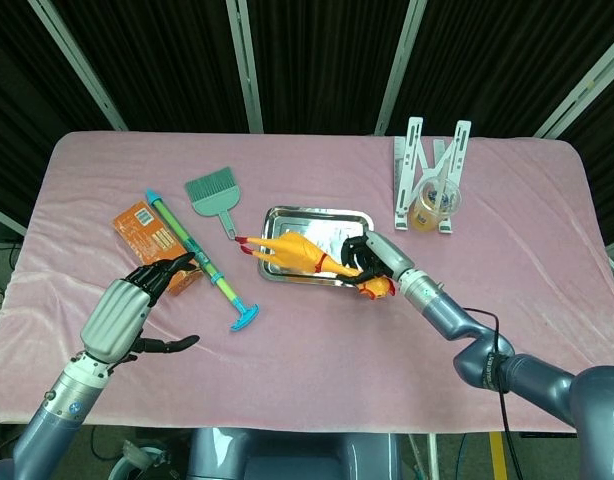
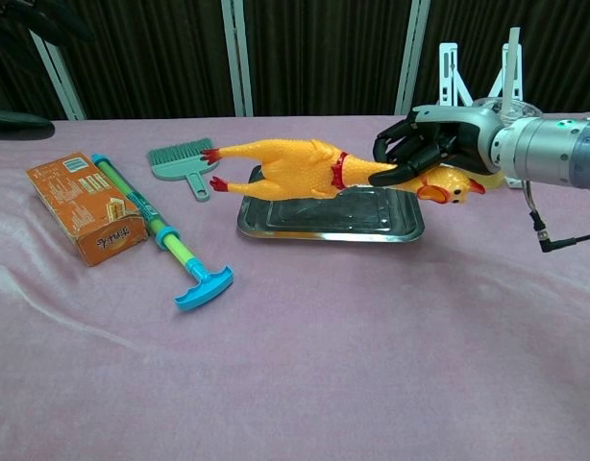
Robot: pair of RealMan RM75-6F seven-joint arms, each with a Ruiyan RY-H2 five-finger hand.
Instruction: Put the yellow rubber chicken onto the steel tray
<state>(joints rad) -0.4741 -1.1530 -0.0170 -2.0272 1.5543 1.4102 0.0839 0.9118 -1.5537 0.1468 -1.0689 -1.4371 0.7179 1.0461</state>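
Note:
The yellow rubber chicken (image 1: 292, 253) (image 2: 295, 167) hangs level just above the steel tray (image 1: 339, 223) (image 2: 324, 219), its red feet past the tray's left edge. My right hand (image 1: 371, 257) (image 2: 425, 149) grips it at the neck, with the head (image 2: 449, 184) sticking out below the fingers. My left hand (image 1: 127, 309) hovers high at the front left with its fingers spread and nothing in them; in the chest view only a dark fingertip (image 2: 16, 123) shows at the left edge.
An orange box (image 1: 150, 241) (image 2: 84, 208), a blue-green pump toy (image 1: 202, 267) (image 2: 160, 230) and a teal brush (image 1: 215, 194) (image 2: 183, 159) lie left of the tray. A white stand (image 1: 427, 180) with a cup of orange drink (image 1: 432, 207) is at the back right.

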